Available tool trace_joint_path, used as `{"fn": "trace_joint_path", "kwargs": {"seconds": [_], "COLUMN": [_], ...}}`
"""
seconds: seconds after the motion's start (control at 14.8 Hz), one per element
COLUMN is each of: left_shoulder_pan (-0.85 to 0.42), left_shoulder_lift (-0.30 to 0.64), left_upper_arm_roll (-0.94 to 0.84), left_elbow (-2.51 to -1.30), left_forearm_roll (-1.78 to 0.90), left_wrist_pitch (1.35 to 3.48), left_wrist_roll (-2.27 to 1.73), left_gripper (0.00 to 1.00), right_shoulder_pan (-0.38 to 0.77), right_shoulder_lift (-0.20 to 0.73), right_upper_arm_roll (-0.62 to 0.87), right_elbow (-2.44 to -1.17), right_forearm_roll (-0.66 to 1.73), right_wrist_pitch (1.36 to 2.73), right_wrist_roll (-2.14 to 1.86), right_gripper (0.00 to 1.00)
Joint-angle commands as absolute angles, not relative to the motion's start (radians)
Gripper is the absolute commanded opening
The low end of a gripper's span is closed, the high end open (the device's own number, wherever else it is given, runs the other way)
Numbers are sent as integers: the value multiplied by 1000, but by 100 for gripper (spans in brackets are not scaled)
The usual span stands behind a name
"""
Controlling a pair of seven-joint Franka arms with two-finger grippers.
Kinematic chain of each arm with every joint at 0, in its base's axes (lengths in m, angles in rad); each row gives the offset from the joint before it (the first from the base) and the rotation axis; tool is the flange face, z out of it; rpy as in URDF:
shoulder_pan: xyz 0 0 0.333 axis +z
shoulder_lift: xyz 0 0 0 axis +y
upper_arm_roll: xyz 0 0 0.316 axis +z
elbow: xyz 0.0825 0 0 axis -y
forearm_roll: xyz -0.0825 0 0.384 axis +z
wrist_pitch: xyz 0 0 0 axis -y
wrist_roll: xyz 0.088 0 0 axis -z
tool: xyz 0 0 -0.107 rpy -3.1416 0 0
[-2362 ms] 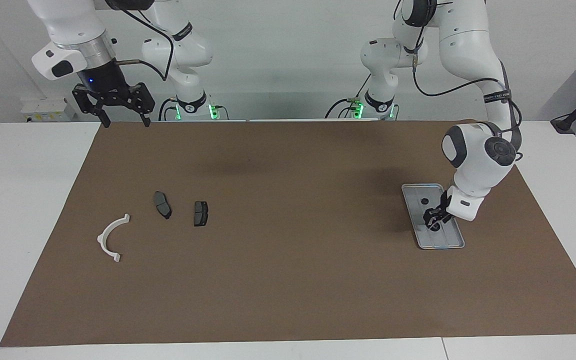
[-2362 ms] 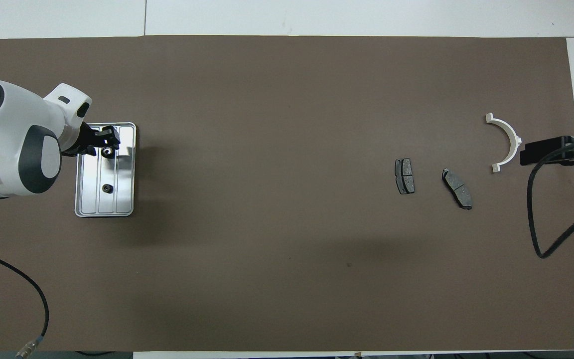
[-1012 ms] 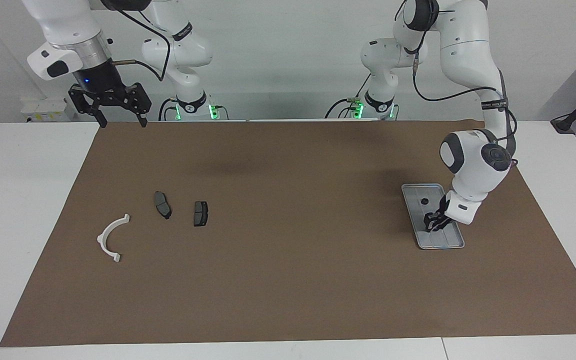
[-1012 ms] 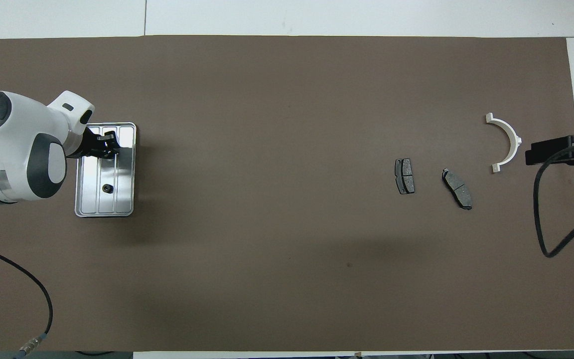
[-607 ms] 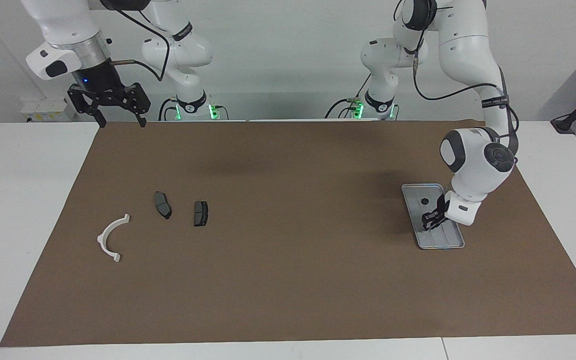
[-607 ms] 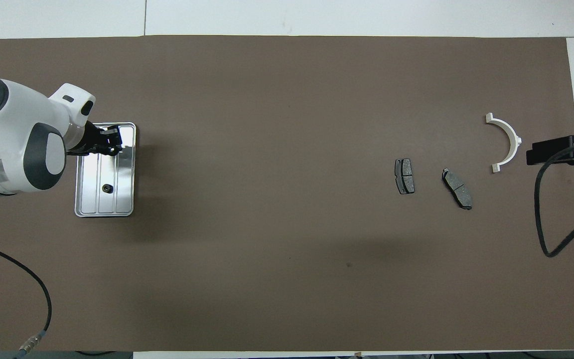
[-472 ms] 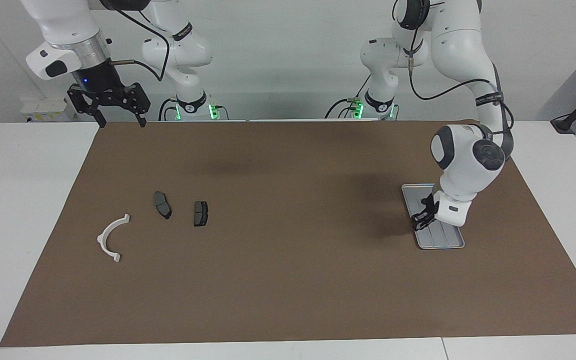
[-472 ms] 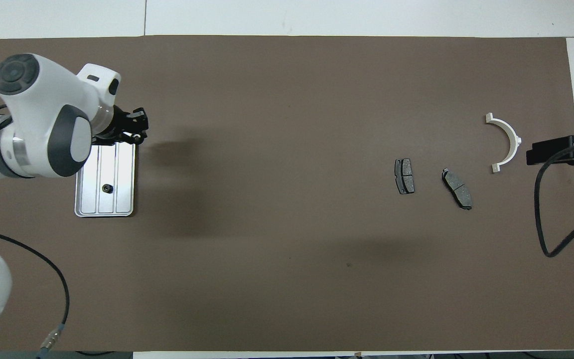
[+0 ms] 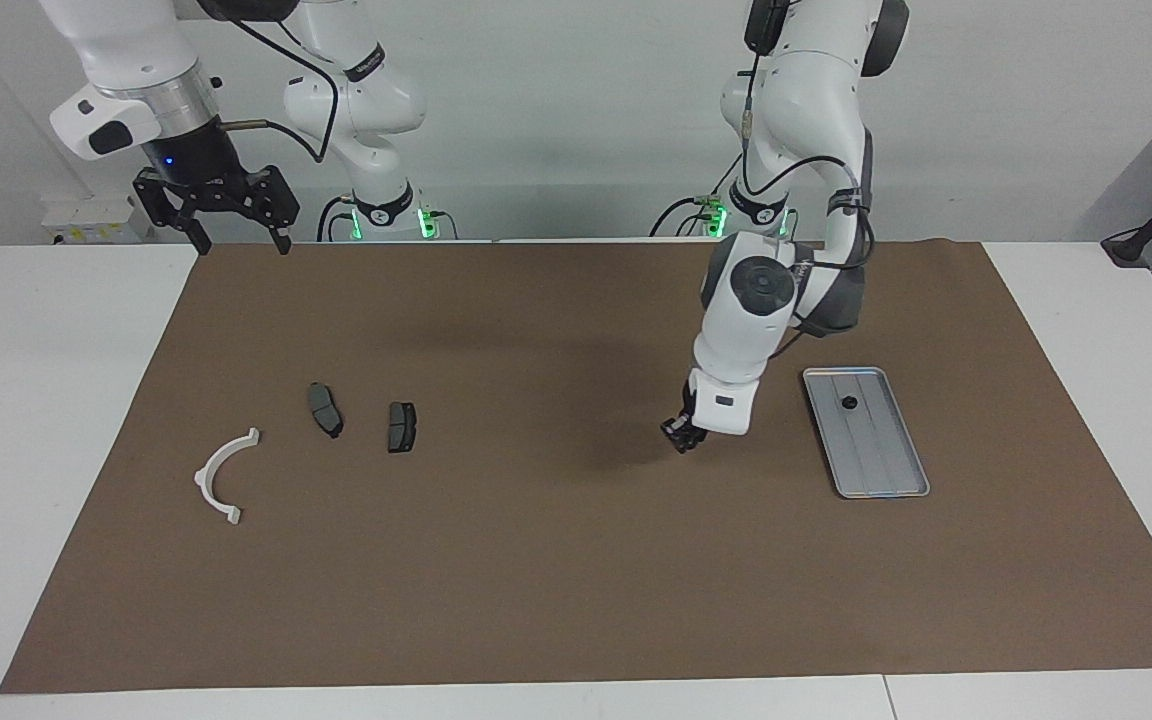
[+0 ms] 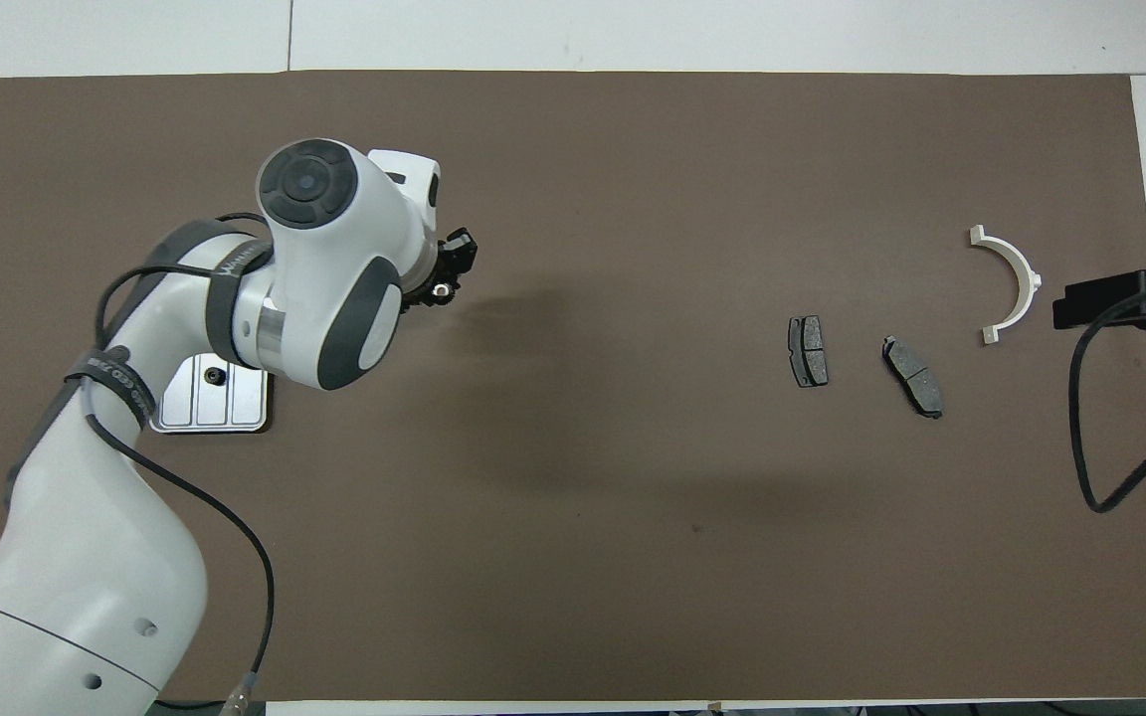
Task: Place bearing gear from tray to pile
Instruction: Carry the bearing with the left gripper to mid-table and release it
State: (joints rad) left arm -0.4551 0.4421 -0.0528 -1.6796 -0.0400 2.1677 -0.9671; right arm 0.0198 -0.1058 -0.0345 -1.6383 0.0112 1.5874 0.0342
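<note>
So we've got the left gripper (image 9: 681,438) up over the bare brown mat (image 9: 576,560), somewhere between the tray (image 9: 896,478) and the pile (image 9: 326,430), and it's clamped on a small bearing gear (image 10: 442,290). From overhead we can just make out a shiny round bit peeking out at the fingertips, though the arm's big white wrist covers most of the rest. The tray sits flat toward the left arm's end of the table, and one more little dark gear (image 9: 849,402) lies in it, at the end nearer the robots. The pile is well apart from all that, toward the right arm's end: two dark brake pads (image 9: 402,427) beside each other and a white half-ring bracket (image 9: 221,478) a bit farther from the robots. The right gripper (image 9: 232,240) waits up high over the mat's end edge by its own base, fingers spread wide with nothing in them.
</note>
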Motion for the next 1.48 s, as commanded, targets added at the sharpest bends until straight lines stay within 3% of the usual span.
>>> {"fn": "trace_joint_path", "kwargs": {"seconds": [0.0, 0.27, 0.61, 0.67, 0.81, 1.01, 1.28, 1.42], "left_shoulder_pan": [-518, -534, -537, -540, -540, -520, -335, -232], "left_shoulder_lift": [463, 439, 428, 428, 425, 391, 157, 124], "left_upper_arm_roll": [-32, -32, -32, -32, -28, 9, 9, 8], "left_elbow": [-1678, -1784, -1819, -1822, -1810, -1781, -2047, -2101], "left_forearm_roll": [-23, -18, -18, -18, -17, 18, 20, 18], "left_wrist_pitch": [2172, 2244, 2253, 2259, 2229, 2129, 2163, 2193], "left_wrist_roll": [-999, -1015, -1017, -1017, -1019, -1002, -649, -452], "left_gripper": [10, 13, 24, 35, 100, 100, 100, 100], "right_shoulder_pan": [2, 5, 11, 14, 15, 17, 55, 102], "right_shoulder_lift": [-127, -138, -150, -152, -153, -160, -161, -161], "right_upper_arm_roll": [-29, -29, -29, -29, -28, -22, -15, -15], "right_elbow": [-1661, -1677, -1701, -1703, -1704, -1716, -1735, -1747], "right_forearm_roll": [14, 12, 12, 12, 12, 12, 15, 17], "right_wrist_pitch": [1577, 1578, 1577, 1577, 1577, 1583, 1586, 1589], "right_wrist_roll": [9, 6, 5, 5, 8, 14, 127, 234], "right_gripper": [100, 100, 100, 100, 100, 100, 100, 100]}}
